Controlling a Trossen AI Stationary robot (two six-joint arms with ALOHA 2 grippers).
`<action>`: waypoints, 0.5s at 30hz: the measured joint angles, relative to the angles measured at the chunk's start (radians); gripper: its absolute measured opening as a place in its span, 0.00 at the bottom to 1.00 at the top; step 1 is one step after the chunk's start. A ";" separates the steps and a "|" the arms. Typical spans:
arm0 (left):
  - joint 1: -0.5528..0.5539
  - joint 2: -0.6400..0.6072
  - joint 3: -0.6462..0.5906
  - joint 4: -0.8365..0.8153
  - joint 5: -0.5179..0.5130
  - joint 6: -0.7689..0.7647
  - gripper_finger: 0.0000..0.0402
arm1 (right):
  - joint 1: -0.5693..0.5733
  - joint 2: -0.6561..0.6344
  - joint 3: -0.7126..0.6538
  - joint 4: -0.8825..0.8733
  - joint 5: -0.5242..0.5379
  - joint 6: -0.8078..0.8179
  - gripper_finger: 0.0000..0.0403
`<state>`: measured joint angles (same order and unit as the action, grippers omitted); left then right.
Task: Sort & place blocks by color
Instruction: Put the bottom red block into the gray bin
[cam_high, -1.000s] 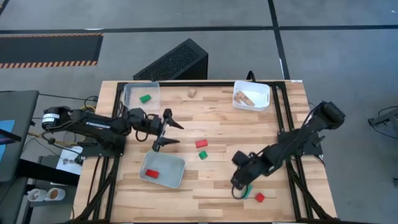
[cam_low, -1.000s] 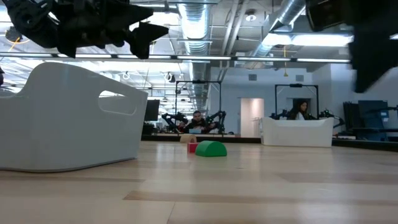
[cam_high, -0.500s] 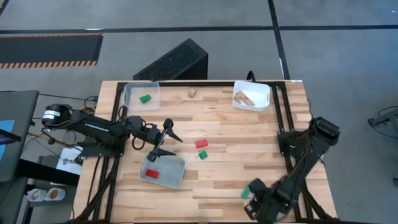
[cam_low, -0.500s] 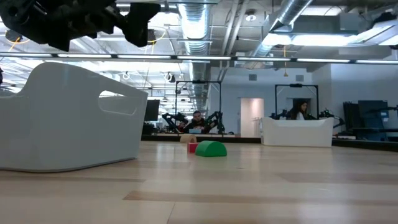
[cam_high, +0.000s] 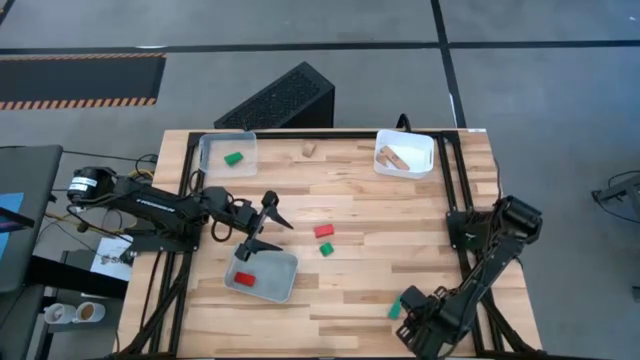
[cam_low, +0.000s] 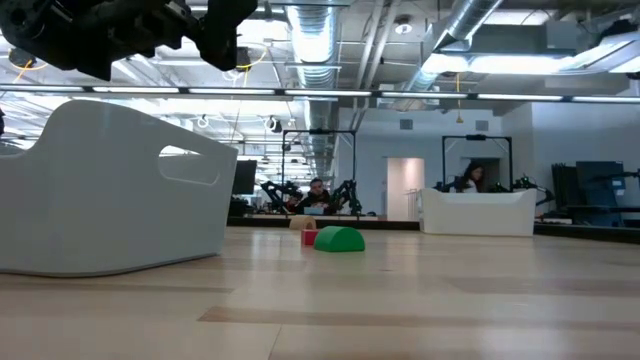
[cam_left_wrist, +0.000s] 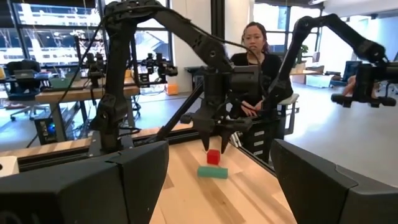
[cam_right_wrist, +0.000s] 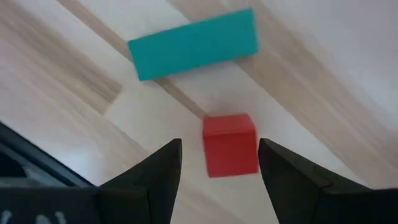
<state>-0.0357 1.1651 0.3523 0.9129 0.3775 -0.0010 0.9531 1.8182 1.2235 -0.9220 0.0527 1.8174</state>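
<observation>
high: overhead | low: tabletop level | wrists: forward (close)

From my seat I see a grey floor around the table, with dark seams and a black-and-orange hazard strip at one side. Level across the table, the room is an open lab: exposed ducts and pipes under the ceiling, strip lights, a pale doorway in the far wall. Desks and office chairs stand by big windows. A person sits beyond the table, another farther back.
</observation>
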 joint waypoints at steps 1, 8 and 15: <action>0.000 0.000 0.000 -0.001 0.001 0.000 0.68 | 0.002 -0.010 -0.025 0.031 0.004 0.002 0.58; -0.001 0.000 0.000 -0.011 0.008 -0.008 0.68 | 0.029 -0.067 -0.130 0.126 0.030 0.022 0.58; -0.001 0.000 0.000 -0.046 0.005 -0.001 0.68 | 0.020 -0.063 -0.206 0.224 0.010 0.023 0.57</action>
<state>-0.0364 1.1648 0.3523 0.8667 0.3822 -0.0021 0.9733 1.7550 1.0175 -0.6976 0.0628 1.8403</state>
